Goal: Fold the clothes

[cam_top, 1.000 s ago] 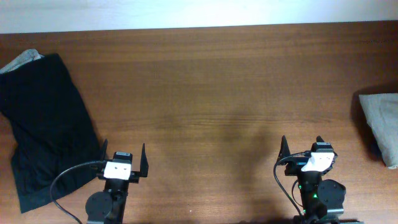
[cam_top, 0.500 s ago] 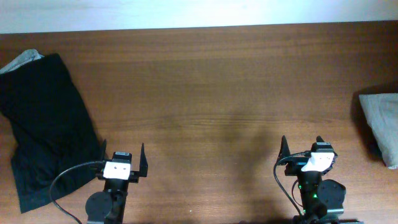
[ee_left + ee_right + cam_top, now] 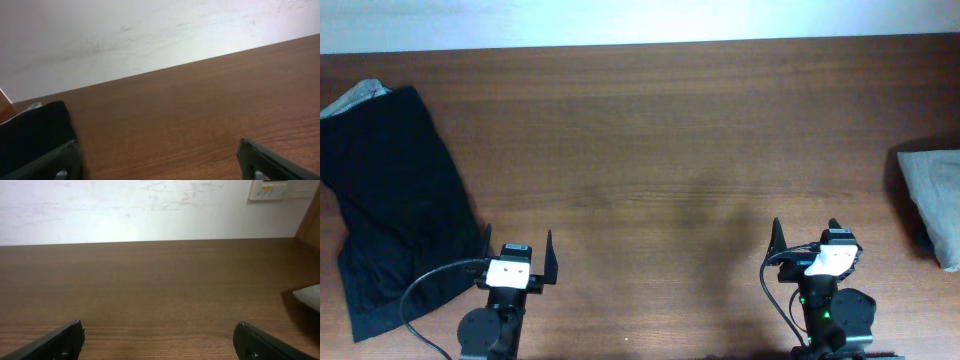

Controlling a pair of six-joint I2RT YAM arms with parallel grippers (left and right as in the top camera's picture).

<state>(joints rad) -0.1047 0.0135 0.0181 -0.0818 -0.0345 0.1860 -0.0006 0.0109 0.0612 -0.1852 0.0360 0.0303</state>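
Left gripper [image 3: 519, 237]: fingers spread wide, nothing between them, touching nothing. In the wrist view the two finger tips [image 3: 52, 161] sit at the far corners of the frame with bare table [image 3: 190, 115] between them.

Right gripper [image 3: 805, 232]: same state, fingers wide apart and empty, with no cloth contact. Its wrist view shows both fingers [image 3: 57, 341] low in the frame over wood only.

Both grippers are parked at the near edge of the table, pointing toward the wall [image 3: 125, 210].

Shorts [image 3: 932, 205]: pale khaki-grey bundle at the far right edge of the table, well apart from my right gripper and off to its right. They are cut off by the frame edge overhead. The visible part runs roughly near-to-far, with the near end angled a bit further right. I can't tell which end is the waistband. The right wrist view catches only a pale corner of them at the right margin.

Black garment [image 3: 395, 210]: large, spread at the left end of the table, long axis near-to-far. Its near right edge lies just beside my left gripper, and I can't tell if they touch. Grey scrap [image 3: 358, 96] pokes out at its far corner.

Wall panel [image 3: 274, 189] is on the wall, upper right.
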